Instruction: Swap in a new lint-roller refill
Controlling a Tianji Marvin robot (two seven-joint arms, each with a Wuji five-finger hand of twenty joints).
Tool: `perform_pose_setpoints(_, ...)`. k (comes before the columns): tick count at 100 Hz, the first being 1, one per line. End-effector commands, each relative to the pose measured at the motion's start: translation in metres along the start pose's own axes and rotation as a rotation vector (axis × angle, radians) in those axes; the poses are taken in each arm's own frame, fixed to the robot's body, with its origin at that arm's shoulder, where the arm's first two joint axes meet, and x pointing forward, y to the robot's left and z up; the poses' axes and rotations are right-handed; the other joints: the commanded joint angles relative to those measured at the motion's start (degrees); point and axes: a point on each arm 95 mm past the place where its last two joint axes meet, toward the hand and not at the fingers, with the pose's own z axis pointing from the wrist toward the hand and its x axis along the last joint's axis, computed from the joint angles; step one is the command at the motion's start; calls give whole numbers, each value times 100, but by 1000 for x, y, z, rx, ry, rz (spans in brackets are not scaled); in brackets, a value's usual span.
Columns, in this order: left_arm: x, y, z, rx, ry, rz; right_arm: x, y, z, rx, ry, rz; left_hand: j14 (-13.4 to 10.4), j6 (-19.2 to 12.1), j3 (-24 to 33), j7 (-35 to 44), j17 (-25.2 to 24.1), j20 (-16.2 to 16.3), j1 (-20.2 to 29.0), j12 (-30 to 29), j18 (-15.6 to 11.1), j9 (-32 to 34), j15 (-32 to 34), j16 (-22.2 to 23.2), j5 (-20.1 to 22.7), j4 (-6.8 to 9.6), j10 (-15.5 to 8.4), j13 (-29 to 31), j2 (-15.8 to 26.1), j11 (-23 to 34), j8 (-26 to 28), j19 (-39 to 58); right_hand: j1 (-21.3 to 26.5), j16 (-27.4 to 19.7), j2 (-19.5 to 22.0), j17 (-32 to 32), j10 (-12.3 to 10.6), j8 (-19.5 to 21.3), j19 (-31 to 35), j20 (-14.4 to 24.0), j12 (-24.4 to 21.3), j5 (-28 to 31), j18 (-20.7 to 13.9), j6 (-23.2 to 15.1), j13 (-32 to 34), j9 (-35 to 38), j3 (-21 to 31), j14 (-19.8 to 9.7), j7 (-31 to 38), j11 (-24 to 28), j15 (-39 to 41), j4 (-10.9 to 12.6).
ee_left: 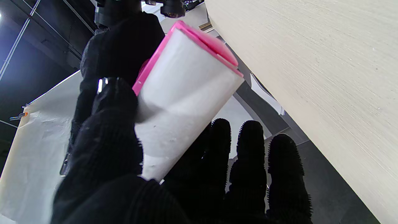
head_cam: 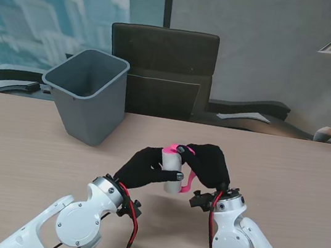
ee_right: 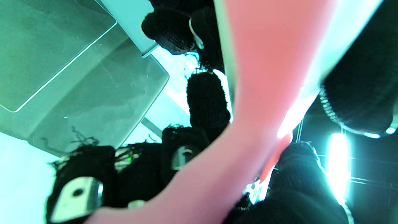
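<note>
A white refill roll (head_cam: 172, 170) sits on a pink lint-roller frame (head_cam: 191, 179), held up over the table's middle. My left hand (head_cam: 143, 169), in a black glove, is shut around the roll; the left wrist view shows the roll (ee_left: 183, 99) with a pink end cap (ee_left: 214, 46) between thumb and fingers (ee_left: 108, 130). My right hand (head_cam: 209, 163) is shut on the pink handle, which crosses the right wrist view as a blurred pink bar (ee_right: 248, 102). Both hands meet at the roller, well above the tabletop.
A grey waste bin (head_cam: 89, 94) stands on the table (head_cam: 17, 158) at the far left. A black office chair (head_cam: 161, 67) sits behind the table's far edge. Paper sheets and dark items lie at the back edges.
</note>
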Motion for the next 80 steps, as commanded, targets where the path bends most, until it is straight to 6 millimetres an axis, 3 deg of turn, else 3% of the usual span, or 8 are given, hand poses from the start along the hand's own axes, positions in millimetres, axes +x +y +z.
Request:
perform_pose_setpoints(1, -2, 1, -1, -10, -7, -1, 5, -1, 3, 7, 9, 7, -59, -1047, 897, 861, -27, -63, 1017, 143, -93, -32, 161, 6, 402, 254, -164, -5, 701, 119, 214, 164, 222, 174, 339, 424, 465, -23, 1442, 544, 78, 216, -1227, 405, -77, 299, -61, -1995, 29, 331, 729, 240)
perform_pose_setpoints(15, -2, 1, -2, -7, -9, 1, 4, -2, 3, 18, 6, 9, -63, -1048, 895, 862, -24, -63, 1013, 143, -95, -23, 163, 7, 405, 254, -162, 1, 702, 122, 213, 166, 262, 152, 283, 418, 451, -25, 1442, 508, 61, 197, -1248, 396, -75, 291, -117, -2003, 21, 292, 711, 248)
perform_pose_setpoints(21, -2, 0, -2, -5, -9, 5, 4, -3, 2, 23, 4, 10, -61, -1044, 894, 859, -22, -63, 1010, 143, -92, -24, 165, 7, 402, 254, -164, 8, 703, 122, 211, 167, 406, -189, 388, 361, 500, -17, 1385, 94, -80, 145, -1170, 335, -77, 307, -377, -1818, -39, 9, 674, 273)
perform_pose_setpoints(32, -3, -1, -2, -1, -11, 13, 3, -3, 2, 40, -2, 17, -61, -1041, 893, 863, -22, -63, 1004, 143, -90, -20, 166, 8, 408, 253, -167, 9, 700, 121, 214, 168, 414, -1340, 527, 161, 716, 12, 327, -510, -737, -91, -131, 210, -101, 315, -517, -922, -280, -1235, -40, 272)
perform_pose_setpoints(49, -6, -5, -2, 4, -23, 28, 3, -4, 3, 36, -13, 7, -66, -1029, 901, 870, -16, -62, 1009, 151, -88, 0, 168, 9, 413, 256, -177, 23, 695, 134, 226, 172, 425, -2289, 566, -217, 784, 64, -1083, -1481, -1267, -442, 817, 48, -119, -16, -529, -310, -595, -2554, -1548, 271)
perform_pose_setpoints(59, -9, -8, -3, 11, -25, 55, 1, -3, 2, 43, -13, -17, -69, -1032, 903, 876, -16, -62, 1006, 155, -88, 9, 168, 9, 416, 256, -180, 25, 691, 140, 236, 172, 477, -2850, 511, -852, 778, 81, -1478, -1721, -1419, -719, 801, -35, -134, -495, -527, -113, -823, -2938, -2560, 273)
perform_pose_setpoints(72, -14, -14, -3, 24, -31, 95, -1, -1, 2, 41, -15, -44, -67, -1028, 910, 874, -12, -64, 1010, 157, -98, 14, 165, 8, 417, 256, -178, 30, 689, 140, 244, 170, 560, -3589, 393, -1834, 814, 106, -1846, -1602, -1633, -1201, 675, -84, -208, -1290, -510, 114, -1213, -3298, -4233, 286)
perform_pose_setpoints(80, -19, -18, -3, 31, -30, 137, -1, 1, 2, 39, -13, -54, -61, -1019, 914, 873, -13, -64, 1015, 160, -87, 24, 168, 10, 422, 256, -170, 33, 687, 143, 248, 168, 620, -3564, 333, -2643, 859, 125, -2222, -1428, -1758, -1579, 587, -90, -863, -1943, -498, 218, -1483, -3484, -4901, 294)
